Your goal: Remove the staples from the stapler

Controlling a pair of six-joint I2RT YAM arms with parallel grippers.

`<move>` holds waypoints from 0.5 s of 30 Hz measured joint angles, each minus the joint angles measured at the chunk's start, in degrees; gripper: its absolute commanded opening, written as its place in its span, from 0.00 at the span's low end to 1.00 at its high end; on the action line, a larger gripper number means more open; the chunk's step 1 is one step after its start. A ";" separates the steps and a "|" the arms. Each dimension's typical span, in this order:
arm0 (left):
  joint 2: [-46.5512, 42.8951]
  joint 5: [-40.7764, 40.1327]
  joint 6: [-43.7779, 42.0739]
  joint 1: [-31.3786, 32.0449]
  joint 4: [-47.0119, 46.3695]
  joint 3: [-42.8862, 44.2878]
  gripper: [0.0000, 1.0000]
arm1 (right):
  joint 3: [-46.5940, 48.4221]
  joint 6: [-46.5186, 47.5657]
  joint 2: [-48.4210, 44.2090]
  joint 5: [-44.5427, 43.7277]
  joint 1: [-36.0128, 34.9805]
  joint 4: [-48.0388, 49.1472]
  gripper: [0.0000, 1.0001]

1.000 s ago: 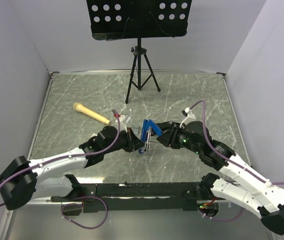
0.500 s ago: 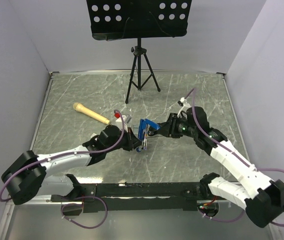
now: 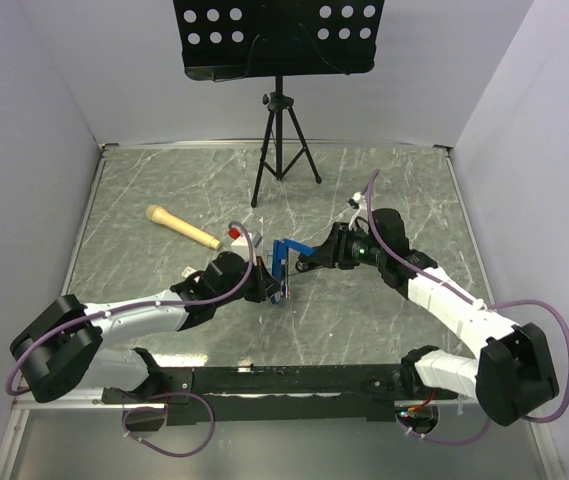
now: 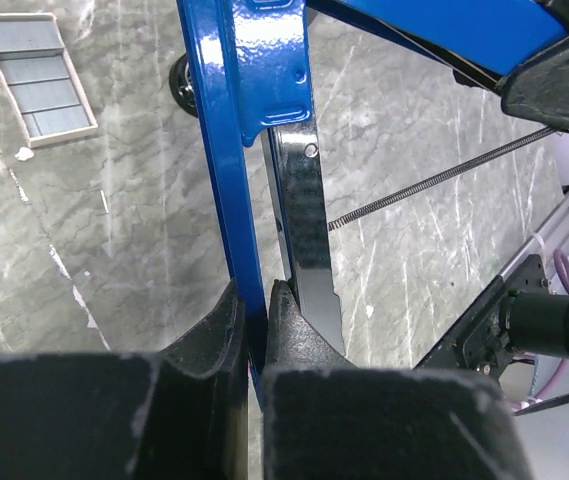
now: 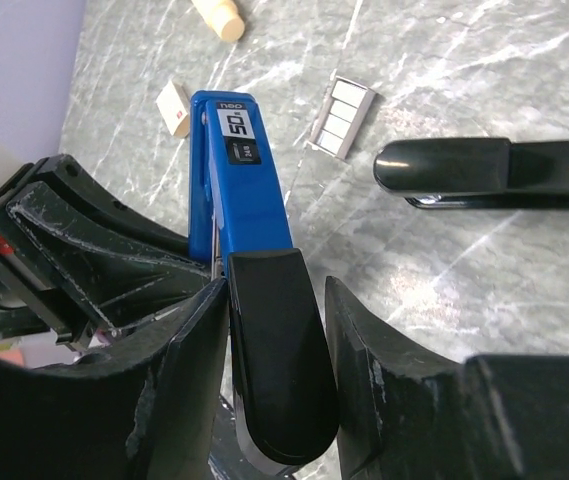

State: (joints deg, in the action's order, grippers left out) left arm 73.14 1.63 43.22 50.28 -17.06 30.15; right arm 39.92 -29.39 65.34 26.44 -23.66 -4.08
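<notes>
A blue stapler stands opened in the middle of the table between both arms. My left gripper is shut on its blue base bar; the fingers pinch the bar, with the shiny staple channel beside it. My right gripper is open around the black tip of the stapler's top cover. The tip touches the left finger, and a gap shows at the right finger. A grey strip of staples lies on the table, also in the left wrist view.
A thin spring rod stretches out from the stapler. A small beige card lies by the strip. A yellow wooden handle lies at the left. A music stand on a tripod stands behind, one foot near the staples.
My right gripper has moved back and left, swinging the stapler's top cover up and open. The left gripper has kept its hold on the base and shifted slightly left.
</notes>
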 measured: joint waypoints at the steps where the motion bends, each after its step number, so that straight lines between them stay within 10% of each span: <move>1: 0.00 -0.17 0.00 0.00 0.15 0.00 0.01 | -0.17 0.11 0.46 0.85 0.26 0.72 0.29; 8: -0.39 0.02 -2.25 0.46 1.03 -0.87 0.01 | -1.42 2.19 1.66 7.91 3.52 1.88 0.01; 15: -4.85 0.57 -11.76 1.60 5.75 -0.90 0.01 | 4.04 10.36 5.73 22.29 10.67 -6.43 0.09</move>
State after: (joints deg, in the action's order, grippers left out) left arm 68.29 2.20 31.46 51.88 -11.31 29.26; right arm 43.97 -19.03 71.07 48.73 -12.99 -10.50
